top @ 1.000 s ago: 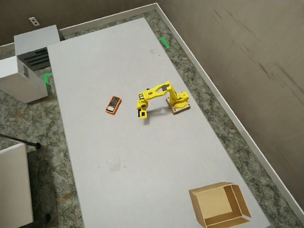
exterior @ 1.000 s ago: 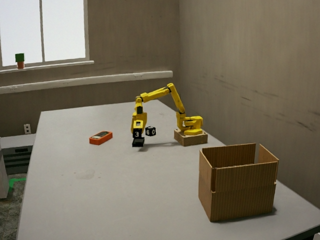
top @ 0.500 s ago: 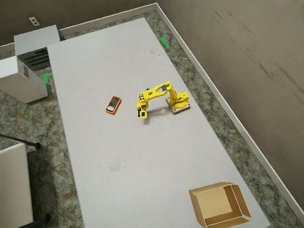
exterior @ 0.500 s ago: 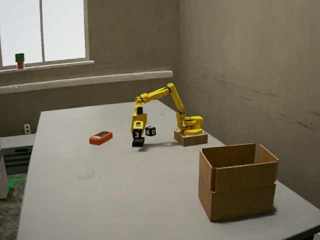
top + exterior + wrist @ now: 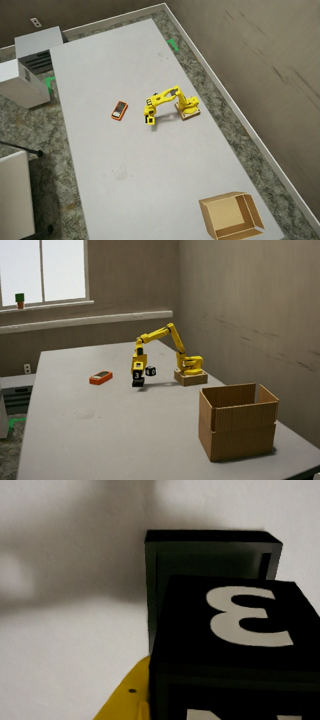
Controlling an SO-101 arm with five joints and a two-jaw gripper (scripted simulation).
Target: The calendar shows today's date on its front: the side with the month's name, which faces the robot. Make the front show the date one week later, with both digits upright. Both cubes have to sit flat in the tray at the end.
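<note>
The gripper (image 5: pixel 137 372) is shut on a black cube (image 5: pixel 132 375) (image 5: pixel 187 647). A white 3 faces the exterior view; it appears turned in the wrist view, with another face's marking cut off below. The black calendar tray (image 5: pixel 138 382) (image 5: pixel 210 536) is directly below, its far part uncovered in the wrist view. I cannot tell whether the held cube touches it. The other black cube (image 5: pixel 150 371) is outside the tray, beyond the gripper in the exterior view, showing 6 and 0 on two sides. The month's name and the front are hidden.
An orange-cased device (image 5: pixel 119 110) (image 5: pixel 100 377) lies beyond the gripper from the arm's base (image 5: pixel 187 111) (image 5: pixel 190 378). An open cardboard box (image 5: pixel 227 214) (image 5: pixel 240 436) stands far off near a table corner. A wall runs behind the base.
</note>
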